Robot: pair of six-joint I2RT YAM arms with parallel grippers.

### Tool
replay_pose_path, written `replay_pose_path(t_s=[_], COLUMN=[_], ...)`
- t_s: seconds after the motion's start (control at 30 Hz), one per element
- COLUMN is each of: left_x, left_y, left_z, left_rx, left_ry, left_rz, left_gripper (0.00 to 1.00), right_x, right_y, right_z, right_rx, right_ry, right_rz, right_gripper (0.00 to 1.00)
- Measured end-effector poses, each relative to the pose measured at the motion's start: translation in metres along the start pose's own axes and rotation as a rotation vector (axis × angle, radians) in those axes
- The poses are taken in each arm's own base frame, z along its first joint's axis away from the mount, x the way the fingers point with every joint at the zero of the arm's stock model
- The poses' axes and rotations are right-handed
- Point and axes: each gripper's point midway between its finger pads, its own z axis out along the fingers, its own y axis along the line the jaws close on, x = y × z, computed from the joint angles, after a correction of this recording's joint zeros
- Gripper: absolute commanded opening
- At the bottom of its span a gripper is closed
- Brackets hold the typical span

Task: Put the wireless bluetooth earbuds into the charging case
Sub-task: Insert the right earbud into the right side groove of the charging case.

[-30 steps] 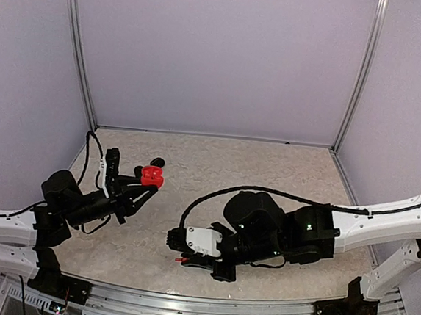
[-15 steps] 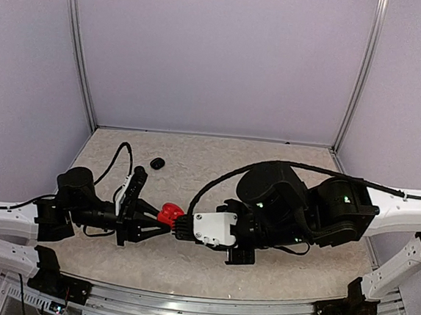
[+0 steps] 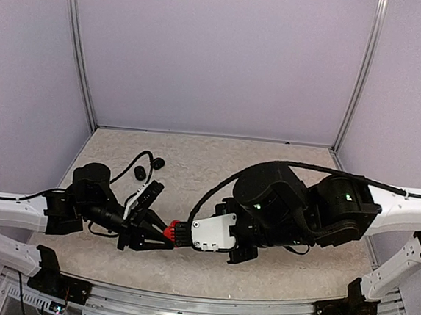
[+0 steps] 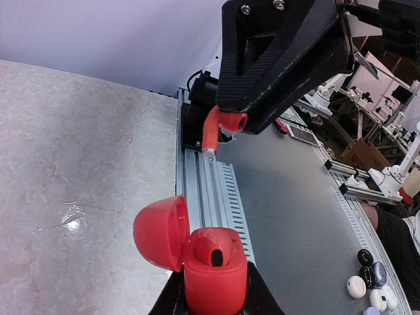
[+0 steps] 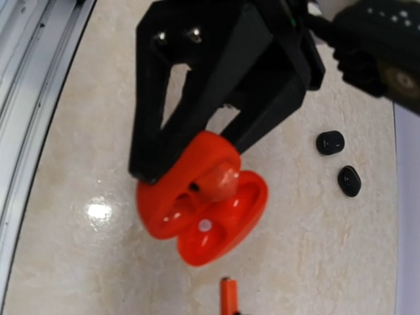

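Observation:
My left gripper (image 4: pixel 211 292) is shut on the lower half of a red charging case (image 4: pixel 215 275), held above the table with its lid (image 4: pixel 159 233) swung open to the left. One red earbud (image 5: pixel 223 180) sits in a socket of the case (image 5: pixel 197 210). My right gripper (image 4: pixel 226 121) is shut on a second red earbud (image 4: pixel 215 128), stem towards the case and a short gap from it. In the right wrist view only that earbud's stem (image 5: pixel 228 295) shows, at the bottom edge. From above, both grippers meet at the case (image 3: pixel 168 233).
Two small black earbuds (image 5: pixel 330 142) (image 5: pixel 349 180) lie on the table behind the left arm, also in the top view (image 3: pixel 157 163) (image 3: pixel 140 173). The table's metal rail (image 4: pixel 210 190) runs just under the case. Enclosure walls stand at the sides and back.
My left gripper carried the open red case from the back left down to the near centre. My right gripper rose and came up against the case with the red earbud.

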Motion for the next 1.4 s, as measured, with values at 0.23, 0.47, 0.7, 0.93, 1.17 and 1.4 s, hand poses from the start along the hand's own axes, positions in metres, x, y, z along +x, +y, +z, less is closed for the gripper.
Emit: replay_pose_path(t_s=[0.23, 0.47, 0.7, 0.93, 1.17, 1.4], left_x=[0.010, 0.005, 0.007, 0.003, 0.008, 0.010], left_y=[-0.003, -0.009, -0.012, -0.014, -0.018, -0.019], left_z=[0.006, 0.008, 0.010, 0.012, 0.015, 0.016], left_rx=[0.056, 0.097, 0.121, 0.135, 0.155, 0.166], left_ry=[0.039, 0.036, 0.043, 0.038, 0.055, 0.068], left_rz=[-0.038, -0.034, -0.038, -0.028, -0.036, -0.033], left_gripper=[0.00, 0.00, 0.00, 0.00, 0.00, 0.00], right_x=[-0.001, -0.006, -0.009, -0.010, -0.009, -0.009], right_y=[0.003, 0.016, 0.026, 0.032, 0.037, 0.040], right_z=[0.005, 0.010, 0.014, 0.018, 0.021, 0.021], right_rx=[-0.012, -0.063, -0.104, -0.127, -0.142, -0.149], right_ry=[0.001, -0.020, -0.037, -0.039, -0.034, -0.030], right_rz=[-0.057, -0.092, -0.104, -0.114, -0.125, -0.138], right_gripper=[0.07, 0.07, 0.07, 0.07, 0.07, 0.07])
